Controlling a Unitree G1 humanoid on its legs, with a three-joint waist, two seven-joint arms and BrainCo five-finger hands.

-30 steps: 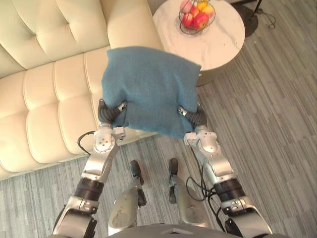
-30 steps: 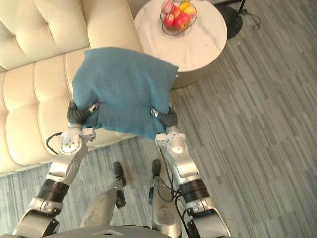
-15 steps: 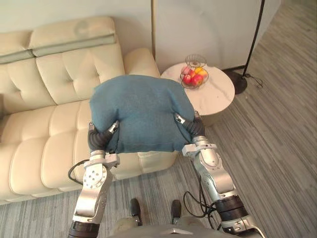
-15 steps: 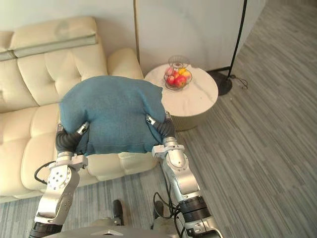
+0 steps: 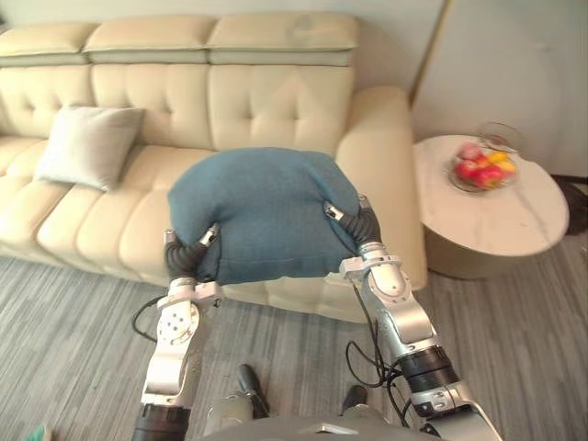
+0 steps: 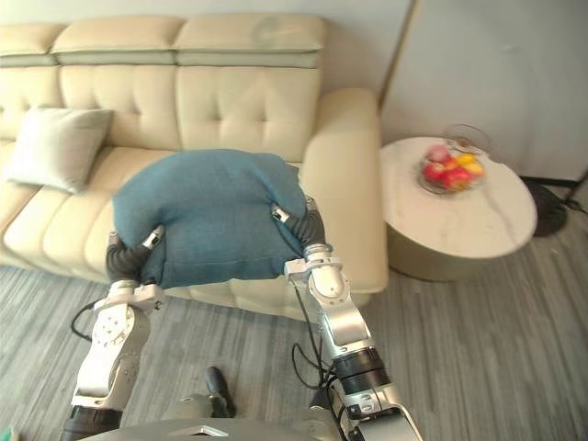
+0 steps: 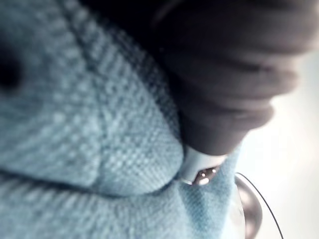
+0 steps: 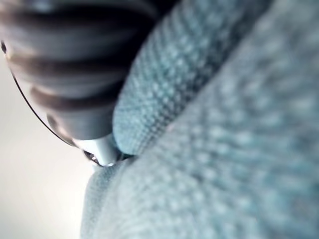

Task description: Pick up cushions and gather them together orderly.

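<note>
Left hand [image 5: 188, 257] and right hand [image 5: 361, 225] are sunk into the blue cushion [image 5: 266, 207] at its lower corners; both grip it. The cushion is plump, coarse-knit and held up before the cream tufted sofa [image 5: 276, 101]. A grey cushion [image 5: 87, 145] leans on the sofa's left seat.

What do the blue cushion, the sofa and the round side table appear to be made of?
Blue cushion: matte woven fabric; the wrist views show a coarse weave. Sofa: cream leather or imitation, with sheen and tufted panels. Round side table: white marble-look top with faint grey veining; real stone is uncertain.
</note>
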